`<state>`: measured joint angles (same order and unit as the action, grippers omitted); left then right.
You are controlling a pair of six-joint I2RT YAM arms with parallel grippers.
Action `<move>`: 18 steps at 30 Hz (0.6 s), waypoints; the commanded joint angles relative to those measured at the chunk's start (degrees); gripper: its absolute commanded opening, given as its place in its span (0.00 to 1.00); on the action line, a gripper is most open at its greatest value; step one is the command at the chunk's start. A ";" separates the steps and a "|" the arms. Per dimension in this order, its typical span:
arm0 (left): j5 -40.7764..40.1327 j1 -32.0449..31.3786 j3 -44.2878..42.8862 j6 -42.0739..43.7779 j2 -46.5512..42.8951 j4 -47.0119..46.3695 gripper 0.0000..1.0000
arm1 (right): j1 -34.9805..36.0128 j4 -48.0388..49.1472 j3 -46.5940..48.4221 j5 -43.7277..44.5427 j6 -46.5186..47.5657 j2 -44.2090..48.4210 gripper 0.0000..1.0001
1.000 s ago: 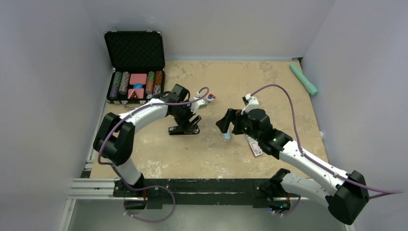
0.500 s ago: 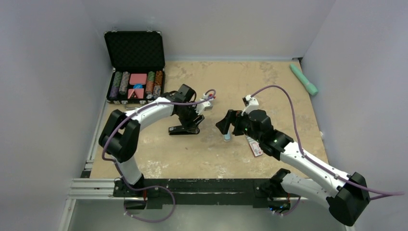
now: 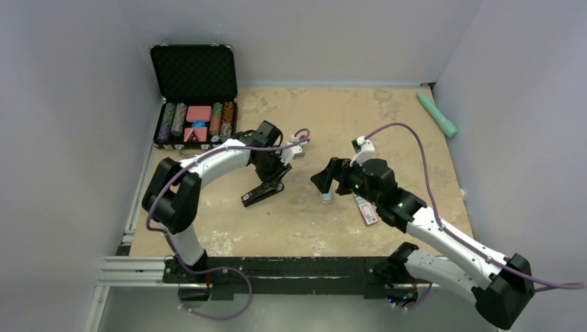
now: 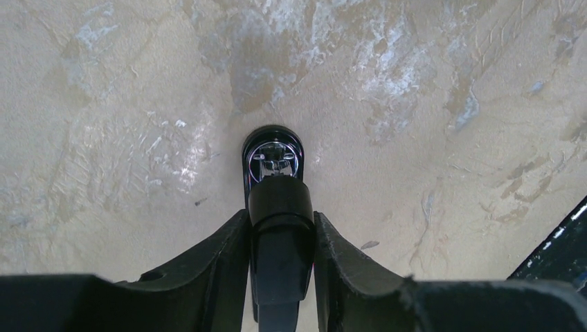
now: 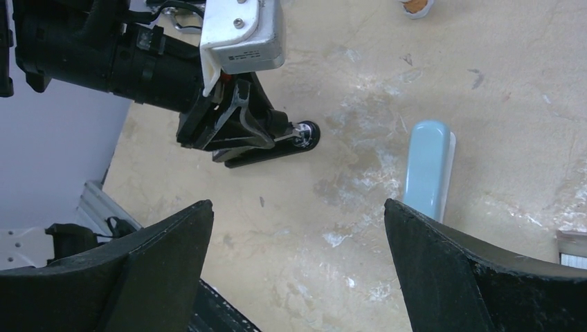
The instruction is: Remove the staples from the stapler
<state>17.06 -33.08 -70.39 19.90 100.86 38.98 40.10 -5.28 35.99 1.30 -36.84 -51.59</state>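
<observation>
One stapler [image 3: 259, 195], black, centre-left of the overhead view, resting on the tabletop [image 3: 311, 228], pinched at its sides by the left tool [image 4: 280, 225]. Right tool [image 5: 297, 207] spread wide, empty, near a pale blue bar [image 5: 428, 166]. Staples: none seen out; unloading apparently all ahead.

Between my left claw's [image 4: 280, 218] black fingers [image 4: 214, 266] the stapler [image 4: 275, 200] is glossy black, its nose silvery. The table [image 4: 415, 104] under it is tan, mottled with white scuffs and brown patches. Below my right claw [image 5: 297, 207], black too, lies a pale blue-grey bar [image 5: 428, 169]; beside that, a red, white and grey pack [image 3: 365, 209]. My cables [image 3: 408, 131] are purple.
</observation>
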 commanded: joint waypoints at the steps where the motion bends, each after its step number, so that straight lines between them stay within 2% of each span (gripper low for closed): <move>1: -1.84 0.08 -3.86 -4.27 -5.99 3.95 0.00 | -0.10 3.94 -0.36 -4.73 -1.26 1.66 0.99; 5: -3.40 0.04 -6.11 -5.96 -8.97 7.79 0.00 | -0.05 4.77 1.01 -8.59 -1.72 0.82 0.98; 14: -2.86 0.05 -3.22 -11.18 -25.35 5.71 0.00 | -0.09 5.01 4.87 -12.16 -3.91 -1.24 0.97; 18: -1.28 0.06 -1.71 -13.59 -30.88 5.14 0.00 | -0.03 9.67 5.42 -14.13 -6.84 -3.95 0.95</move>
<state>13.72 -33.08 -72.88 10.28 75.20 46.00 40.10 -1.45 38.52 -9.45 -40.25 -53.39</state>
